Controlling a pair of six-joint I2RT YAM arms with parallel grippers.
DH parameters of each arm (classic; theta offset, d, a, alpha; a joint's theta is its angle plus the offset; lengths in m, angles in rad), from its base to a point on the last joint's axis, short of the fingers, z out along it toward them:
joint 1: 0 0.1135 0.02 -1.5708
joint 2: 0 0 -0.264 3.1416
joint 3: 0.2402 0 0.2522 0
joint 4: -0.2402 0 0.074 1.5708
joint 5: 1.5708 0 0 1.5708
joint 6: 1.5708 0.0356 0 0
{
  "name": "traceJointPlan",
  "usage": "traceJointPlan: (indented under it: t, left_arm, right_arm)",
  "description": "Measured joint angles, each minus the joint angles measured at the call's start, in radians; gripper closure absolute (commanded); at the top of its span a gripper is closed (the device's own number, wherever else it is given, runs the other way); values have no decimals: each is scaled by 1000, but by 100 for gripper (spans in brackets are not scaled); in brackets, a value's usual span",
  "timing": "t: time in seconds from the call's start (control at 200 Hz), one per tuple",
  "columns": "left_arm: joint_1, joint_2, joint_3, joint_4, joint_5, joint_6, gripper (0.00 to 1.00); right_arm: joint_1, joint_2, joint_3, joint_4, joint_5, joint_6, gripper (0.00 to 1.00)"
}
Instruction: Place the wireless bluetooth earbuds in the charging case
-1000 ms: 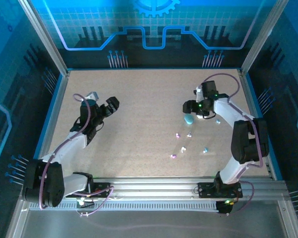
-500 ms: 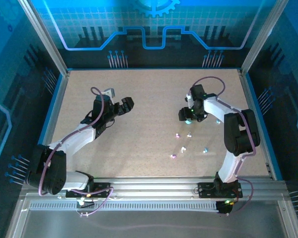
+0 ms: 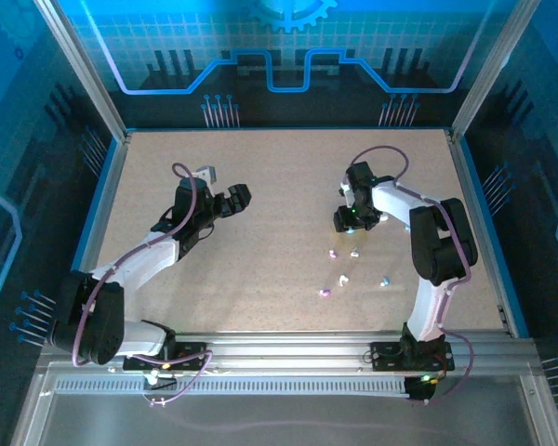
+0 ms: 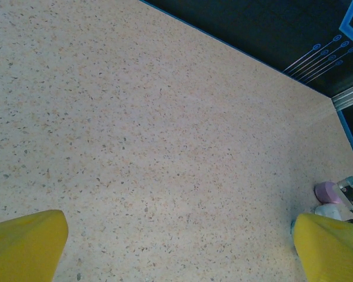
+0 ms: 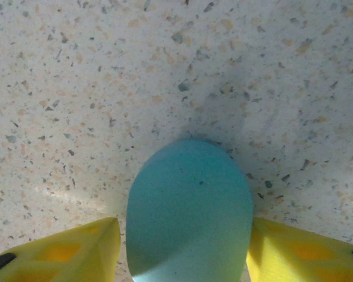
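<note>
A light-blue, pebble-shaped charging case (image 5: 188, 205) lies on the speckled table. My right gripper (image 5: 182, 235) straddles it with a yellow finger on each side. The right finger meets the case and a thin gap remains at the left finger (image 5: 88, 247), so the gripper is open. From above, the right gripper (image 3: 351, 221) covers most of that case. Several tiny earbuds lie nearer the arm bases: a pinkish one (image 3: 332, 253), a white one (image 3: 354, 253), another white one (image 3: 342, 279), a purple one (image 3: 324, 293) and a light-blue one (image 3: 385, 281). My left gripper (image 3: 232, 198) hovers wide open at centre-left, holding nothing.
In the left wrist view, a purple rounded case (image 4: 326, 191) and a white one (image 4: 328, 211) sit at the far right beside the right arm. Blue walls rim the table (image 3: 279, 167).
The right gripper came down over the blue case and its fingers narrowed around it. The left arm swung forward and right a second ago and has held still since.
</note>
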Motion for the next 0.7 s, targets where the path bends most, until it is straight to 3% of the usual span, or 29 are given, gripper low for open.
traceJointPlan:
  t: [0.51, 0.7]
  left_arm:
    - [0, 13, 16, 0, 39, -14, 3]
    - [-2, -2, 18, 11, 111, -65, 8]
  right_arm:
    - [14, -10, 4, 8, 15, -4, 57]
    - [58, -177, -85, 89, -33, -47, 58]
